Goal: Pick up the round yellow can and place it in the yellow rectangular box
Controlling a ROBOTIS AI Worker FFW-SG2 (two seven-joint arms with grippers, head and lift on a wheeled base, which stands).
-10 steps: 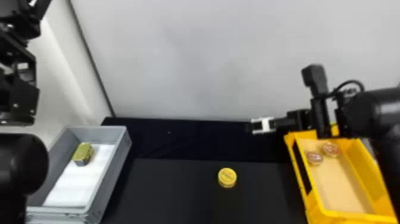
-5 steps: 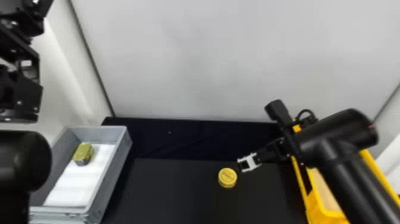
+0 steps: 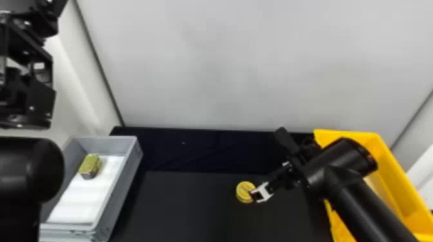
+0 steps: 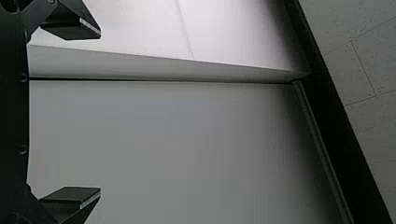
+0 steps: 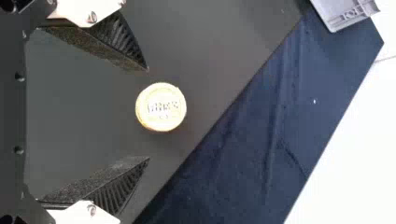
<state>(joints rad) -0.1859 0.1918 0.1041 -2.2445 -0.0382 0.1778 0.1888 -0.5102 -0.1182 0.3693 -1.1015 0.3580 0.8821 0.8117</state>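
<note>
On the black tabletop (image 3: 190,209): the round yellow can (image 3: 245,192) is set down flat, its lid turned up, at about five o'clock from the middle of the head view.
Right gripper (image 3: 254,195): it is brought in at the can's three o'clock side, its tips pointed toward about eight o'clock. Its two ridged fingers (image 5: 116,44) are spread wide, and nothing is gripped.
Can to gripper: in the right wrist view the can is framed between the fingertips and mostly beyond them, with a gap left on either side. In the head view it is found just beside the tips, toward nine o'clock. How far the tips are held above the tabletop cannot be told.
Yellow rectangular box (image 3: 346,133): it is placed at three o'clock from the can, well apart, and is partly covered by the right arm (image 3: 364,199).
Grey bin (image 3: 117,193): it is placed at nine o'clock from the can, well apart. A white sheet (image 3: 77,201) is laid inside, and a small gold-topped tin (image 3: 90,165) is rested toward the bin's twelve o'clock end.
Dark cloth (image 3: 199,151): it is spread along the tabletop's twelve o'clock side.
Left arm (image 3: 30,167): it is seen along the head view's nine o'clock edge.
</note>
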